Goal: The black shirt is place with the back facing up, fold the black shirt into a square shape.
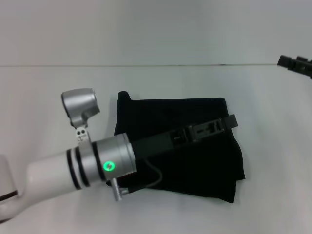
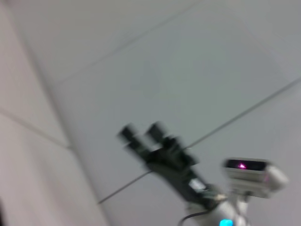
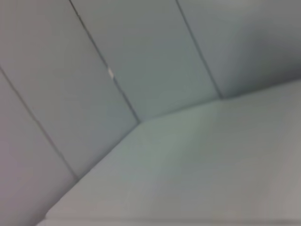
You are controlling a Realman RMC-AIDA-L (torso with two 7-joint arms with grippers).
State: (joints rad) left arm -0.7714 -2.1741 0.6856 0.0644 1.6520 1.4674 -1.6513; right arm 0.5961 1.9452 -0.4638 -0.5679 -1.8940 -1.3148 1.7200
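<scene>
The black shirt [image 1: 195, 163] lies on the white table [image 1: 278, 146] as a compact, roughly square folded bundle at the centre. My left arm reaches across it from the lower left. My left gripper [image 1: 229, 121] is over the shirt's upper right part, near its right edge. It does not touch the fabric. My right gripper [image 1: 294, 64] is at the far right edge, well away from the shirt. It also shows in the left wrist view [image 2: 142, 133], raised before the wall. The right wrist view shows only table and wall.
The table's far edge meets a pale wall [image 1: 156, 29]. My left arm's silver wrist with a green light [image 1: 109, 165] hangs over the shirt's left side. Bare table lies on all sides of the shirt.
</scene>
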